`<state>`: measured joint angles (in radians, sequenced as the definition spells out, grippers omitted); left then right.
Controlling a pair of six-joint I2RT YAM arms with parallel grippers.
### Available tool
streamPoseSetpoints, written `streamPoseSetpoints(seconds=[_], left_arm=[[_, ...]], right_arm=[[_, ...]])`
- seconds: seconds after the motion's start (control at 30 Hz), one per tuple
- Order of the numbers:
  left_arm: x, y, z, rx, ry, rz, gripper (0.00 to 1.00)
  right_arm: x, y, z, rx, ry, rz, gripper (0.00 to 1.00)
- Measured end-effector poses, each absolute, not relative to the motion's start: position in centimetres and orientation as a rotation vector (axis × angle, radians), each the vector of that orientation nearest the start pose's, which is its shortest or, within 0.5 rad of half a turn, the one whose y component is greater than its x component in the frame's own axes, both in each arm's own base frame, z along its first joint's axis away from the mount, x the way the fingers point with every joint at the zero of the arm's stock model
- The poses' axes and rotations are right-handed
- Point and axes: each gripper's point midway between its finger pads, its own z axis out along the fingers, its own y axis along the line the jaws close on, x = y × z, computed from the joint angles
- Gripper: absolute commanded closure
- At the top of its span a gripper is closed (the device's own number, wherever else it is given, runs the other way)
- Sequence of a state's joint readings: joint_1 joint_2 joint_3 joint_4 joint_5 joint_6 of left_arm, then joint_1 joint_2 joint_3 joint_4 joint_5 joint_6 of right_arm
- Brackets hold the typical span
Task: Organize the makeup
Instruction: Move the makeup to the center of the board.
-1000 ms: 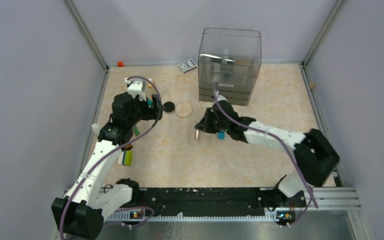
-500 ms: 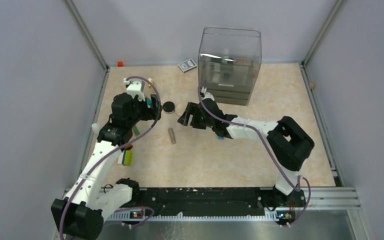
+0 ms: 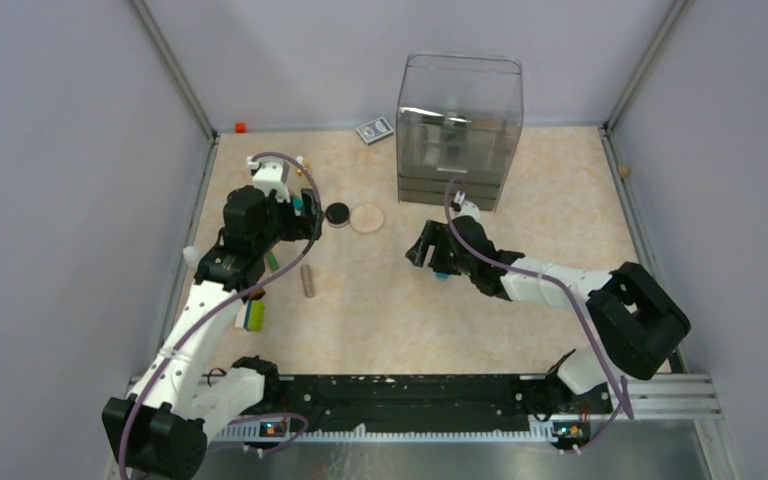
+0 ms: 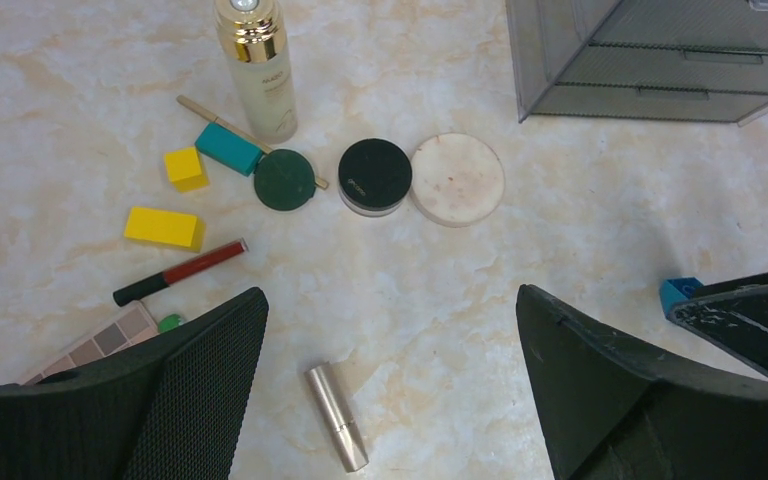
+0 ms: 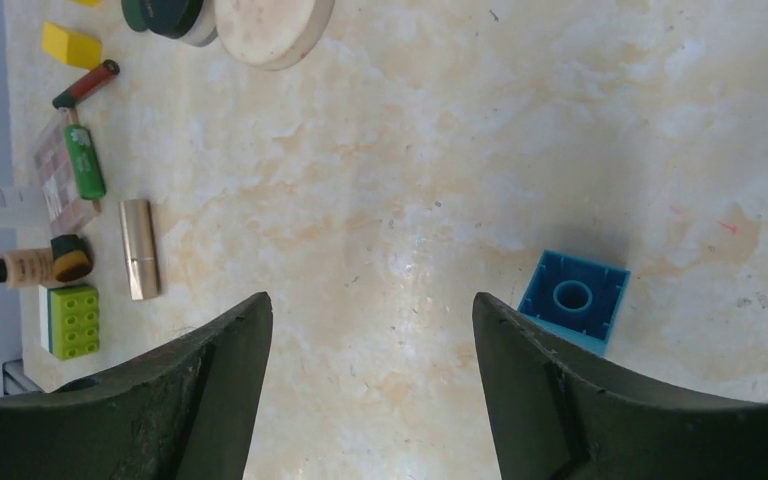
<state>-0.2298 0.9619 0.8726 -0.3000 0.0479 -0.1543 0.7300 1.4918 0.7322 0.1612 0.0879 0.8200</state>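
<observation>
Gold-tan metal tube (image 4: 337, 416) lies loose between the spread, empty left fingers (image 4: 180, 400); right fingers (image 5: 580, 400) gape empty too; sorting looks barely begun.

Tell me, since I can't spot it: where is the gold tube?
Top view: the gold tube lies left of centre, beside the left arm, below the black compact.

Both arms: white link shells, black joint housings, seen on left arm (image 3: 198, 305) and right arm (image 3: 545, 278). A lilac cable (image 3: 306, 172) loops loose along each. Black mounting rail (image 3: 410, 390) between the bases. Small lit spots below it, green and orange, perhaps status lights. The left fingers (image 4: 195, 390) are black with mesh-textured inner faces. The right fingers (image 5: 600, 400) are dark, smooth and scuffed.
</observation>
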Motion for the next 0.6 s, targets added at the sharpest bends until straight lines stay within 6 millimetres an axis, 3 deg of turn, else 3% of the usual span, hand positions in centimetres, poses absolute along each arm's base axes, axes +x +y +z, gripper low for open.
streamPoseSetpoints(seconds=[0.13, 0.3, 0.6], left_arm=[[32.4, -8.1, 23.1, 0.046, 1.985, -0.248, 0.01], [32.6, -6.3, 21.2, -0.105, 2.071, -0.154, 0.01], [30.1, -3.3, 19.5, -0.352, 2.142, -0.029, 0.01]], right_arm=[[29.4, 27.6, 9.7, 0.146, 2.249, 0.742, 0.28], [29.5, 27.0, 11.5, 0.133, 2.202, 0.731, 0.28], [28.9, 25.0, 12.2, 0.112, 2.173, 0.657, 0.27]])
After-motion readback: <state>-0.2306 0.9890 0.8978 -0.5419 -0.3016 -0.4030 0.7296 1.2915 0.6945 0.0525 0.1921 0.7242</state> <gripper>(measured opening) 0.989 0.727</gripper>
